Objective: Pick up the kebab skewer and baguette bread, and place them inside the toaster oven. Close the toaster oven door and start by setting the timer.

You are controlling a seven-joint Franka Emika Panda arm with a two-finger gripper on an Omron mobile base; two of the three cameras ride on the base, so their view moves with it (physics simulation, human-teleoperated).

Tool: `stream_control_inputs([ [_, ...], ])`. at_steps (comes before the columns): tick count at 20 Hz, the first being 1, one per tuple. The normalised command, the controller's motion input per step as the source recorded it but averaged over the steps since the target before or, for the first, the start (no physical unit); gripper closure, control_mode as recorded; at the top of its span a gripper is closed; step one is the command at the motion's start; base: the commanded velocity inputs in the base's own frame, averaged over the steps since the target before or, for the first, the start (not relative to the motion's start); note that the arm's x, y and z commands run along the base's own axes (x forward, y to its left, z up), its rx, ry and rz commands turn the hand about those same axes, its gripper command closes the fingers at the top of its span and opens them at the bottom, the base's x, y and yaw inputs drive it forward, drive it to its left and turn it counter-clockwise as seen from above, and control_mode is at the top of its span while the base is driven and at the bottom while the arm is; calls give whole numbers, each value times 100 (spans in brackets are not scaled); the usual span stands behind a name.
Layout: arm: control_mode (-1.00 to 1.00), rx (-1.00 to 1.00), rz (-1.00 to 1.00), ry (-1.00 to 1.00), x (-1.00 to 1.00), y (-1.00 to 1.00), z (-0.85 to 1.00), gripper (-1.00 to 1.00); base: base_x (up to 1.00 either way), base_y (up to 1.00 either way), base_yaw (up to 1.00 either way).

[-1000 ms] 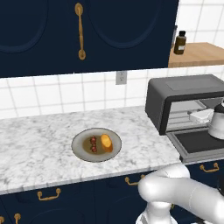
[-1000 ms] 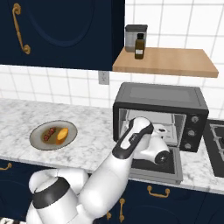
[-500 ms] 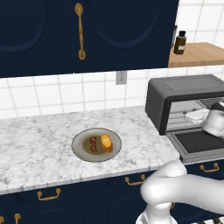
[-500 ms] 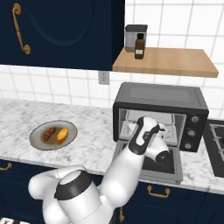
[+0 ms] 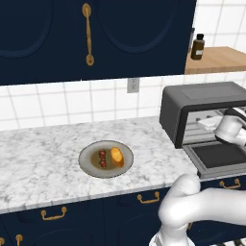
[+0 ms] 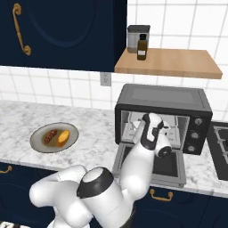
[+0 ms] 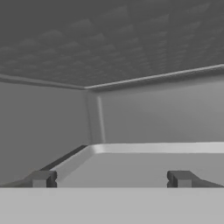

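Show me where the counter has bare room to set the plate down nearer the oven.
Bare marble lies between the round grey plate and the dark grey toaster oven, and left of the plate. It is crowded at the oven's lowered glass door, where the arm reaches in.

Toaster oven [image 5: 202, 115]: your left base view cuts off its right side at the picture's edge. Toaster oven door [image 6: 171, 167]: partly covered by the arm in your right base view. Kebab skewer [image 5: 102, 158]: chunks too small for you to count.
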Motion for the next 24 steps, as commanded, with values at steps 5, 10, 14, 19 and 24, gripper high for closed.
stream_control_inputs([
  [5, -100, -2, -3, 0, 33, 0, -34, -100, 0, 0, 0],
  [10, -100, 0, -6, 0, 23, -2, -16, -100, 0, 0, 0],
  [14, -100, 0, -6, 0, 0, -9, -41, -100, 0, 0, 0],
  [19, -100, -1, -5, 5, -21, -18, -57, -100, 0, 0, 0],
  [24, -100, -1, 0, 8, -62, -27, -44, -100, 0, 0, 0],
])
